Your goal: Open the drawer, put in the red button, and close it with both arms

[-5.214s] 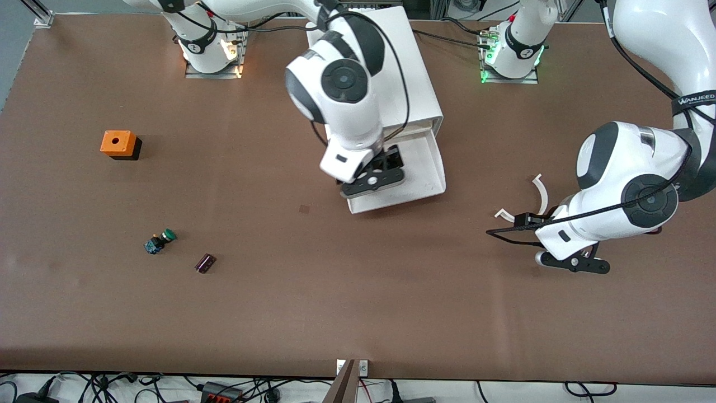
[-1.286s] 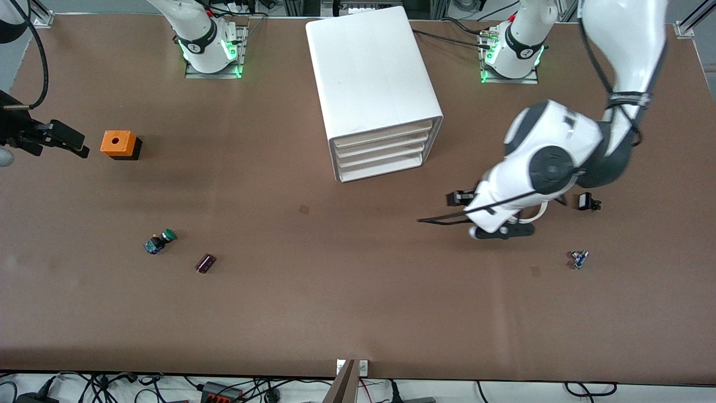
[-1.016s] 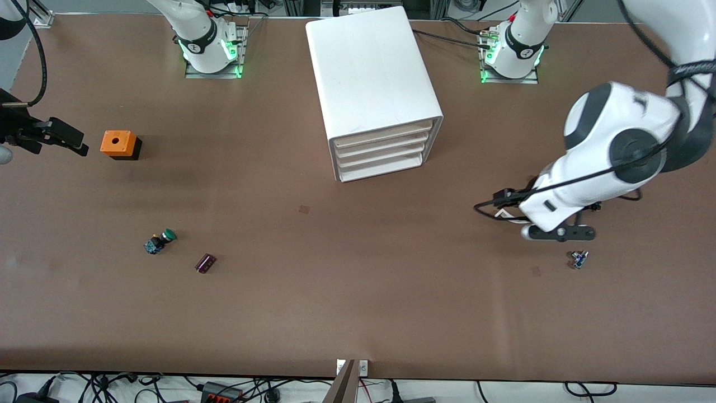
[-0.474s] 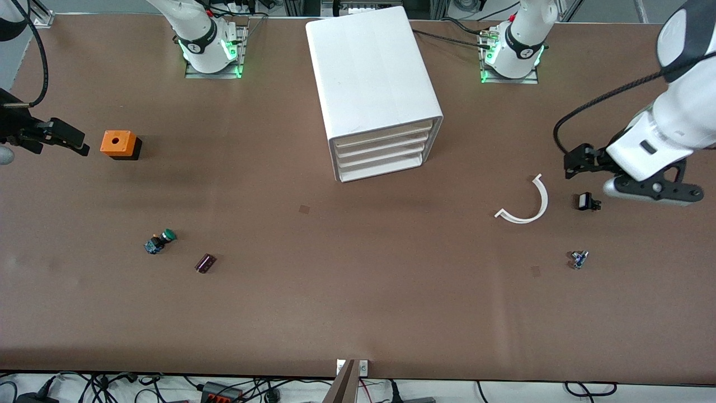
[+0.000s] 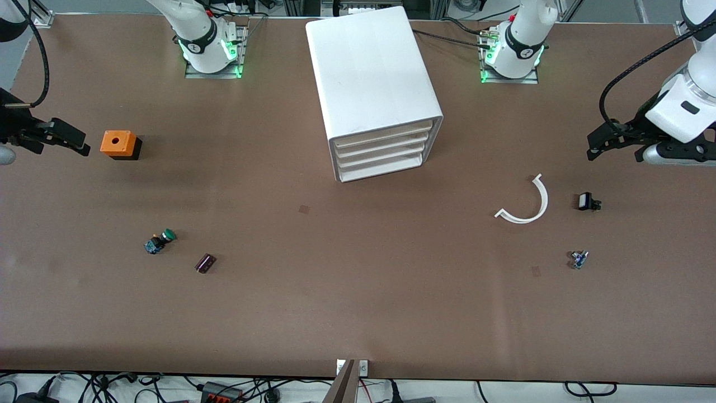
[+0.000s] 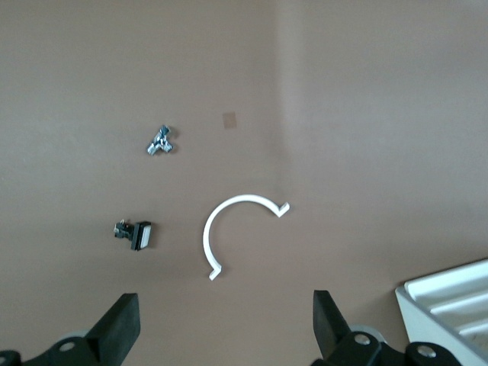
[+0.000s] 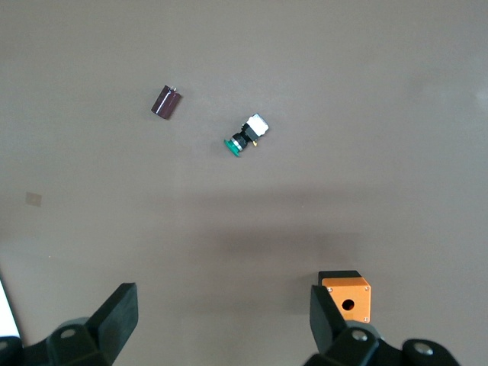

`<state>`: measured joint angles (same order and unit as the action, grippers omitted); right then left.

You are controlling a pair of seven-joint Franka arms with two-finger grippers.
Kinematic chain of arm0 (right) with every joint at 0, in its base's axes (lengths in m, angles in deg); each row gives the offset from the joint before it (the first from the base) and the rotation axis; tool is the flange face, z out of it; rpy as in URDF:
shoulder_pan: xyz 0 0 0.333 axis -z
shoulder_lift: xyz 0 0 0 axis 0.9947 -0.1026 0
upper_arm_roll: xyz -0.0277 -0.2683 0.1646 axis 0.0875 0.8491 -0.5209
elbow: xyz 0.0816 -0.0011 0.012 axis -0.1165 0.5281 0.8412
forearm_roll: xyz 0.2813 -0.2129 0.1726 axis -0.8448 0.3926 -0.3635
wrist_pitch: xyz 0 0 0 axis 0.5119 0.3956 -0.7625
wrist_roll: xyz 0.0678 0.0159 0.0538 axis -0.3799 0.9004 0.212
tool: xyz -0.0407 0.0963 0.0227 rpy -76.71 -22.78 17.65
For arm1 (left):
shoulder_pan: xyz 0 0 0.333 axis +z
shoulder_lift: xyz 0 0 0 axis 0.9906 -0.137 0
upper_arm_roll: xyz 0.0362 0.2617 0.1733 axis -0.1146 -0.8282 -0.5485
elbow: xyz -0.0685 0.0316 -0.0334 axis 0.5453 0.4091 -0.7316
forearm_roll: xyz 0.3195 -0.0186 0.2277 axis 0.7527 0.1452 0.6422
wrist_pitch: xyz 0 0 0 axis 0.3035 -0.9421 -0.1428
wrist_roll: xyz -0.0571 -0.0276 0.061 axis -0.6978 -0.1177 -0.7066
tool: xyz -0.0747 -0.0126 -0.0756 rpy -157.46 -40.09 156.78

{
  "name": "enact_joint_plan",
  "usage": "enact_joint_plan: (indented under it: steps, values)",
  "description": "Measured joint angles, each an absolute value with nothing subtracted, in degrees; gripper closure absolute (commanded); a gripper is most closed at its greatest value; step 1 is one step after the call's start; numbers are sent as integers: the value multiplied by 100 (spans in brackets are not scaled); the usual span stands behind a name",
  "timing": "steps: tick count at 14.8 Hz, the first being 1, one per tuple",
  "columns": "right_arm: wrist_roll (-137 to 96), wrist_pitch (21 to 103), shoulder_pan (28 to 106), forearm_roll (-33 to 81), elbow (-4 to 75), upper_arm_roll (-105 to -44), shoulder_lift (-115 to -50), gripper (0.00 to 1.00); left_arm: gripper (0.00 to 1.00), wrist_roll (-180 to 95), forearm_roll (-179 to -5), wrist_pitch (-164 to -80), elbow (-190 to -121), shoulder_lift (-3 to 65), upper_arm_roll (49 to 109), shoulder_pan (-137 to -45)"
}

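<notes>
The white drawer cabinet (image 5: 375, 84) stands at the middle of the table near the arms' bases, with all its drawers shut. Its corner also shows in the left wrist view (image 6: 450, 297). The red button is not in view. My left gripper (image 5: 674, 155) is open and empty, up over the left arm's end of the table; its fingers (image 6: 122, 332) stand wide apart. My right gripper (image 5: 22, 140) is open and empty, up over the right arm's end beside the orange box; its fingers (image 7: 118, 313) stand wide apart too.
An orange box (image 5: 118, 144) (image 7: 347, 297), a green-capped switch (image 5: 161, 240) (image 7: 245, 137) and a maroon block (image 5: 205, 263) (image 7: 165, 102) lie toward the right arm's end. A white curved piece (image 5: 526, 204) (image 6: 236, 229), a black-and-white switch (image 5: 587, 201) (image 6: 136, 232) and a small blue part (image 5: 579, 259) (image 6: 159, 141) lie toward the left arm's end.
The top drawer, open five seconds ago with my right gripper over it, is now shut. My right gripper has moved from near the cabinet out over its table end. The right arm has also risen.
</notes>
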<state>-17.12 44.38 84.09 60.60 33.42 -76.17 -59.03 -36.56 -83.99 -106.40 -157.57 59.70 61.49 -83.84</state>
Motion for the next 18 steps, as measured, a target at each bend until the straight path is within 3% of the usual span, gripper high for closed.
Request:
enact_joint_plan:
  steps: [18]
  values:
    - [-1720,4380,8396,6060,3347,-7647,-5903,0,0,-3279,-8399,-10406,-15584,5985,6143,-8448]
